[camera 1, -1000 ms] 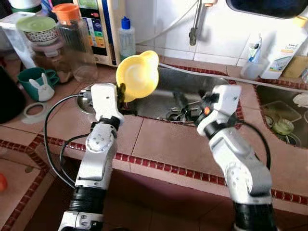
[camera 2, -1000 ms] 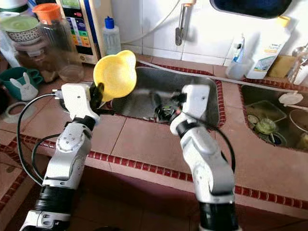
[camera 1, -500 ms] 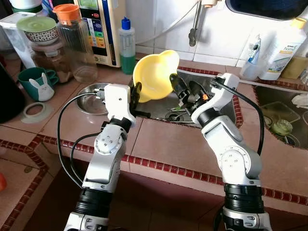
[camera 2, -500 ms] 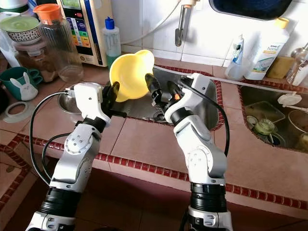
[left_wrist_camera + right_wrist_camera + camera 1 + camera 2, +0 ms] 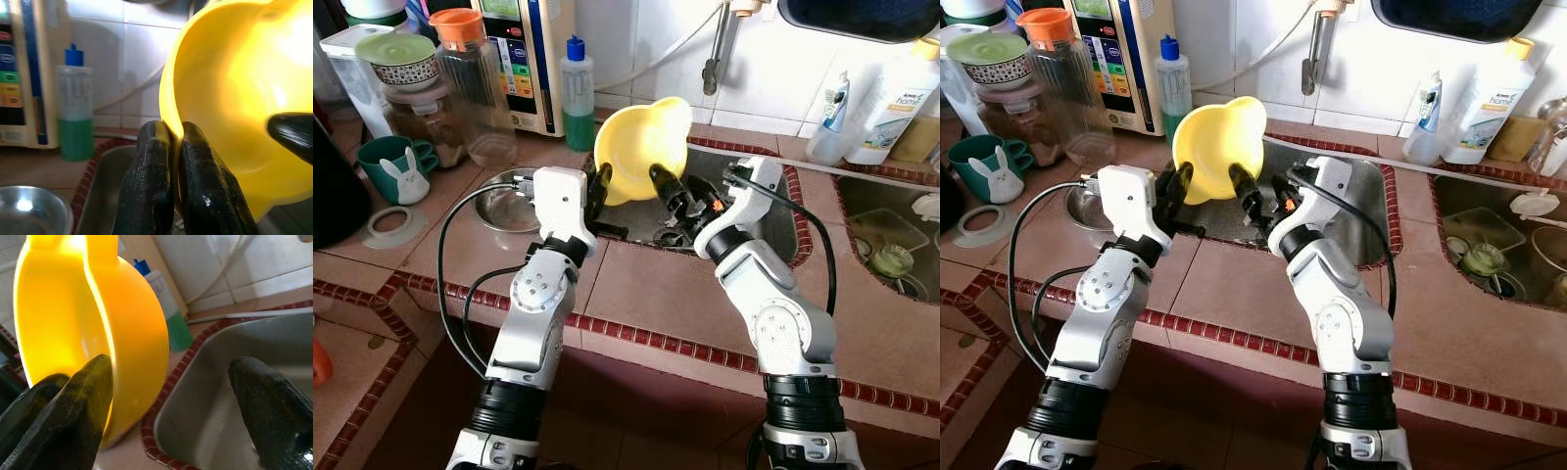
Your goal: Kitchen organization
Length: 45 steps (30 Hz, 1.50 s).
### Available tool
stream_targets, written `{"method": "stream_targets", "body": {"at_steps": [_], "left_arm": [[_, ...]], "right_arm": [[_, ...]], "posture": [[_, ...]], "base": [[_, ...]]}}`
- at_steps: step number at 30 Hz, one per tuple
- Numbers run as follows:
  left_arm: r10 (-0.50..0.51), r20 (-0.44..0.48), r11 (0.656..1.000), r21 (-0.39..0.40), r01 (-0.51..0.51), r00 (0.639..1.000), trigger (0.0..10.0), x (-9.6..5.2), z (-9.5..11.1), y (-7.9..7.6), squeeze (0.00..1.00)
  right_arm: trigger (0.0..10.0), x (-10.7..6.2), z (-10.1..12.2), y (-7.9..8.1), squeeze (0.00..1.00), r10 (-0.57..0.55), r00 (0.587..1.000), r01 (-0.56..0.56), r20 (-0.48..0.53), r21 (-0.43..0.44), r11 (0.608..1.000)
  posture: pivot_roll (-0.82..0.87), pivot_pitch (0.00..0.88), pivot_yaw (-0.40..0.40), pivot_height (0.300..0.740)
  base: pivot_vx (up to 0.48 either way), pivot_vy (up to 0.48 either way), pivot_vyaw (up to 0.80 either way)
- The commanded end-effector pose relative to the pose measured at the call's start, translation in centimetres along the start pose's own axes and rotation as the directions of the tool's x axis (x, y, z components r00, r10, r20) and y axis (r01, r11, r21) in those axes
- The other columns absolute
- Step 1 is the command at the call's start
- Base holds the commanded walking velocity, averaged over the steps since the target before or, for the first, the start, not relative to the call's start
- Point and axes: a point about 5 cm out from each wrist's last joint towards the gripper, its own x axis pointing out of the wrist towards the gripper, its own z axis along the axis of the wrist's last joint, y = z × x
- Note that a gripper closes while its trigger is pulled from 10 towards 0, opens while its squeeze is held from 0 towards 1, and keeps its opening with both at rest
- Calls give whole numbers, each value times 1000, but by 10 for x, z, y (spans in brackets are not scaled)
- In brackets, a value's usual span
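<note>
Now left tool (image 5: 168, 161) pinches yellow bowl (image 5: 641, 147) upright.

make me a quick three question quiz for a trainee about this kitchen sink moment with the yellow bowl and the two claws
1. True or false: the left claw is clamped on the rim of the yellow bowl.
2. Multiple choice: the right claw is A) shut on the bowl, B) open beside the bowl, C) holding the green soap bottle.
3. Fill in: the bowl is held up above the near-left corner of the ____.

Key
1. True; the wrist view shows both fingers pinching the rim.
2. B; its fingers are spread, one by the bowl's wall and one over the sink.
3. sink.
</note>
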Motion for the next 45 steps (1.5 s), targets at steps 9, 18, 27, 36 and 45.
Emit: {"method": "stream_targets", "body": {"at_steps": [9,18,27,36,45], "left_arm": [[-59,29,998,6,59,998,0,-3,4,-8,0],[-34,20,999,31,33,999,0,-3,4,-2,0],[-41,-9,999,35,41,999,10000,-3,0,-4,0],[-34,-28,999,35,35,999,10000,-3,-2,-2,267],[-76,-39,997,-12,75,996,10000,-6,-4,-8,1000]], "right_arm": [[0,4,9,-6,0,-66,997,68,39,-34,997],[0,4,10,-12,0,-114,993,116,44,-43,992],[0,6,6,-21,0,-178,984,179,19,-62,982],[0,4,3,-24,0,-198,980,198,6,-64,978],[0,5,3,-25,0,-216,976,216,7,-71,974]], "posture": [[80,38,-11,740],[80,39,-8,740],[83,38,-7,740],[82,46,-5,740],[87,56,-2,740]], "base": [[0,0,0],[0,0,0],[0,0,0],[0,0,0],[0,0,0]]}}
